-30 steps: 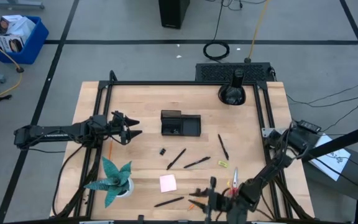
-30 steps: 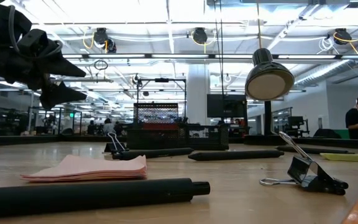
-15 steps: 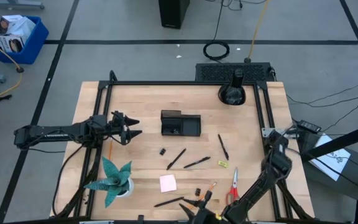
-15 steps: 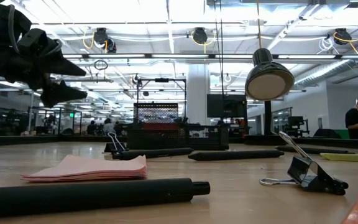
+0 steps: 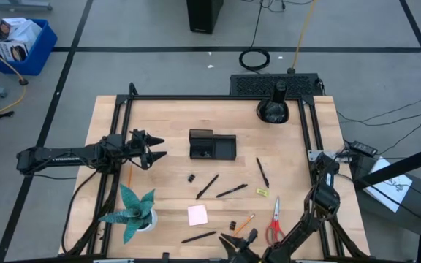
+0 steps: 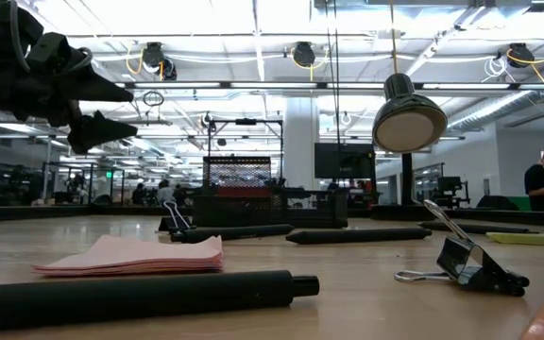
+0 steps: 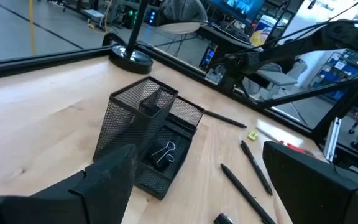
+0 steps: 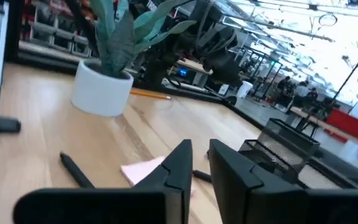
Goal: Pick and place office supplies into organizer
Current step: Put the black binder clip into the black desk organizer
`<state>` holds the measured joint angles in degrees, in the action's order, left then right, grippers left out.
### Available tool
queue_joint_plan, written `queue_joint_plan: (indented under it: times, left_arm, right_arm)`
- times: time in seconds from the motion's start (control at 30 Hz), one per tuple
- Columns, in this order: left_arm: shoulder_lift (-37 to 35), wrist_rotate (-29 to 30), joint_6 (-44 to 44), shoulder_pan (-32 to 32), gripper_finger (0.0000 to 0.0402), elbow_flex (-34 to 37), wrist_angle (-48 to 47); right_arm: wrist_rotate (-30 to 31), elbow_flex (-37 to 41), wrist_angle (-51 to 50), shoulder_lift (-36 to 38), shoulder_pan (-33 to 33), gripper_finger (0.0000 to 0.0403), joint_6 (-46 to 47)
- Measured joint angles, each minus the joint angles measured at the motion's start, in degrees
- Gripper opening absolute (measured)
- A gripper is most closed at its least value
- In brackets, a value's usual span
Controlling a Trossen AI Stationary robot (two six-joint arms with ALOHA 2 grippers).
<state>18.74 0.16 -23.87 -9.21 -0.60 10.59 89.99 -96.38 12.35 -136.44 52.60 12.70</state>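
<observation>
Both arms are dark, near-black and matte, built of slim tubular links joined by thicker rounded joint housings, and the left arm (image 5: 64, 155) carries a faint line of pale lettering along its long forearm link. The left gripper (image 5: 152, 148) ends in two tapered black fingers (image 6: 97, 92) that narrow to blunt points, seen from the wrist as broad, flat-faced wedges with smooth plastic surfaces. The right arm (image 5: 320, 201) shows a bulky knuckle-like joint with dark cabling looped beside it near the table's edge, and the right gripper (image 8: 199, 163) has two angular black fingers (image 8: 178, 163) with bevelled, flat inner faces.
</observation>
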Motion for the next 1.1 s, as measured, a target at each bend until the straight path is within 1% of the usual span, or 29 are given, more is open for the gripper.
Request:
queue_joint_plan:
  times: [0.13, 0.23, 0.3, 0.33, 0.4, 0.43, 0.5, 0.53, 0.63, 0.7, 0.8, 0.87, 0.9, 1.0, 1.1]
  left_arm:
    - [0.0, -0.13, -0.23, 0.0, 0.0351, 0.0, -0.04]
    - [0.0, -0.15, -0.42, 0.0, 0.0351, 0.0, -0.14]
    - [0.0, -0.15, -0.69, -0.02, 0.0351, 0.0, -0.31]
    - [0.0, -0.15, -0.76, 0.0, 0.0351, 0.0, -0.4]
    - [0.02, -0.15, -1.36, -0.02, 0.0351, 0.0, -0.48]
    - [0.0, -0.15, -1.52, -0.01, 0.0351, 0.0, -0.48]
    - [0.0, -0.15, -1.54, 0.0, 0.0351, 0.0, -0.5]
    - [0.0, -0.15, -1.54, -0.02, 0.0351, 0.0, -0.52]
    - [0.0, -0.15, -1.52, -0.02, 0.0351, 0.0, -0.53]
    - [0.0, -0.15, -1.27, -0.02, 0.0351, 0.0, -0.54]
    - [0.0, -0.15, -0.87, -0.02, 0.0351, 0.0, -0.57]
    - [0.01, -0.18, -0.8, -0.02, 0.0351, -0.01, -0.57]
    - [0.0, -0.2, -0.69, 0.0, 0.0351, 0.0, -0.57]
    - [0.0, -0.21, -0.65, -0.02, 0.0351, 0.0, -0.58]
    - [0.0, -0.22, -0.66, -0.02, 0.0351, 0.0, -1.2]
  right_arm:
    - [-0.06, 0.07, 2.96, 1.52, -0.18, 0.0045, 0.34]
    - [0.01, 0.08, 3.72, 5.27, -0.41, 0.0058, -0.19]
    - [-0.01, 1.41, 3.87, 8.38, -0.5, 0.0069, -1.01]
    - [0.03, 2.88, 3.93, 10.05, -0.69, 0.0074, 0.13]
    - [-0.78, 7.26, 3.72, 13.56, -1.13, 0.0083, 5.4]
    - [-2.79, 10.24, 3.48, 15.53, -1.54, 0.0087, 9.17]
    - [-10.15, 16.2, 0.94, 19.71, -2.91, 0.0091, 18.9]
    - [-15.39, 19.23, -2.31, 22.09, -3.96, 0.0092, 25.85]
    - [-34.8, 24.73, -15.37, 27.16, -8.73, 0.0092, 45.97]
    - [-46.67, 26.89, -21.0, 28.28, -12.02, 0.0092, 51.92]
    - [-58.42, 30.38, -21.91, 30.02, -15.23, 0.0092, 54.95]
    - [-63.44, 31.53, -21.17, 32.87, -16.43, 0.0092, 53.71]
    - [-64.72, 31.88, -20.75, 34.5, -16.73, 0.0092, 52.39]
    - [-64.77, 32.09, -19.84, 38.77, -16.61, 0.0093, 46.49]
    - [-69.57, 31.99, -20.76, 42.06, -15.88, 0.0092, 40.79]
